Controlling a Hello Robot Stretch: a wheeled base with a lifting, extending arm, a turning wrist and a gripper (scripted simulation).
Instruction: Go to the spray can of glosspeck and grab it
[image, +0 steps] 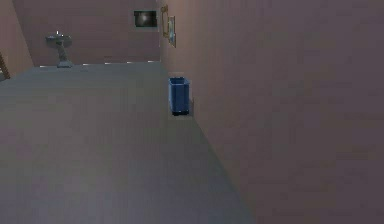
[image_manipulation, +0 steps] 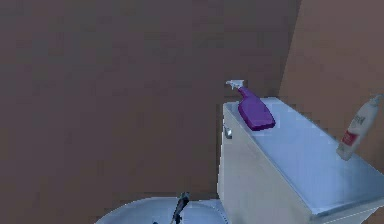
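A purple spray bottle (image_manipulation: 254, 108) with a white trigger head lies on the lid of a white toilet tank (image_manipulation: 300, 165) at the arm side view's right. A white bottle with a red label (image_manipulation: 361, 127) stands on the same lid near the right edge. At the bottom edge, thin dark fingers of my gripper (image_manipulation: 181, 206) show against the white toilet bowl (image_manipulation: 150, 213), lower than the spray bottle and to its left. I cannot tell whether the gripper holds anything.
A brown wall stands close behind the toilet. In the forward view a blue bin (image: 179, 95) stands against the wall on the right, a pedestal sink (image: 59, 45) is at the far left, and framed pictures (image: 146, 18) hang on the right wall. Bare floor stretches ahead.
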